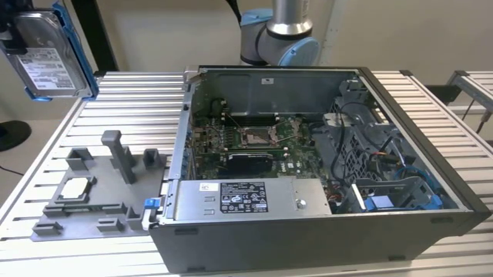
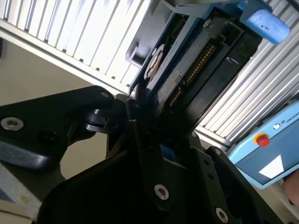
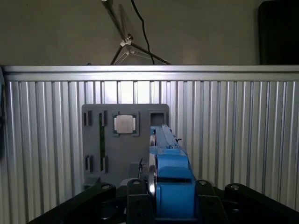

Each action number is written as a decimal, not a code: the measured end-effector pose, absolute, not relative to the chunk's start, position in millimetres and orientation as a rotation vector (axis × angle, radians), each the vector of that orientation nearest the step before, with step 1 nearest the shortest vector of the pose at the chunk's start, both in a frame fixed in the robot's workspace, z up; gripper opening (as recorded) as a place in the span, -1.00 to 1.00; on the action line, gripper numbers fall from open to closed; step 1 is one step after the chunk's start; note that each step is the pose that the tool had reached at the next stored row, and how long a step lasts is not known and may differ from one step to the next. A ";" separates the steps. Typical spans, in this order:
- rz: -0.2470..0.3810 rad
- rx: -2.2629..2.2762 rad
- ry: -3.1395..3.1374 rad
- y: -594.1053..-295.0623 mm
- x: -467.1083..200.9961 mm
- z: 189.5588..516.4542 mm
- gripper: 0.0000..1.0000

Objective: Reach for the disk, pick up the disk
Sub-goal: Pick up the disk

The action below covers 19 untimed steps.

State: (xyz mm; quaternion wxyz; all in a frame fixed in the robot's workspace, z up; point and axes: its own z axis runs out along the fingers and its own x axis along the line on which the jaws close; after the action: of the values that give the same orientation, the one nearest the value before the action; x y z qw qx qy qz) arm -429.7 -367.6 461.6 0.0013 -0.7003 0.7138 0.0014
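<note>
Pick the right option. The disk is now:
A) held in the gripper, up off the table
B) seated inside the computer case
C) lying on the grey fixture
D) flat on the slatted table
A: in the exterior view the disk hangs in the air above the slatted table, and in the first wrist view the gripper is clamped on its edges.

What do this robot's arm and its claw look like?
The arm is a silver tube with rounded grey joints capped in light blue; a black cable runs beside it. The gripper is black, built of flat linked bars with silver screws.
</note>
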 end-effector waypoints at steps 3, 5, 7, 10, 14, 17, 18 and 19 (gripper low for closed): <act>0.005 -2.198 2.241 -367.6 -429.7 465.5 -1.00; 0.005 -2.198 2.241 -367.6 -429.7 468.4 -1.00; 0.005 -2.198 2.241 -367.6 -429.7 469.9 -1.00; 0.005 -2.198 2.241 -367.5 -429.7 469.9 -1.00; 0.005 -2.198 2.241 -367.6 -429.7 469.9 -1.00; 0.005 -2.198 2.241 -367.6 -429.5 469.9 -1.00; 0.005 -2.198 2.241 -367.5 -429.5 469.9 -1.00; 0.004 -2.198 2.241 -367.6 -429.4 469.9 -1.00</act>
State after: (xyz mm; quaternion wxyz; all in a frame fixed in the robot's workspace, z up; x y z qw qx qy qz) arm -429.4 -367.6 469.9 0.0013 -0.7003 0.7138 0.0014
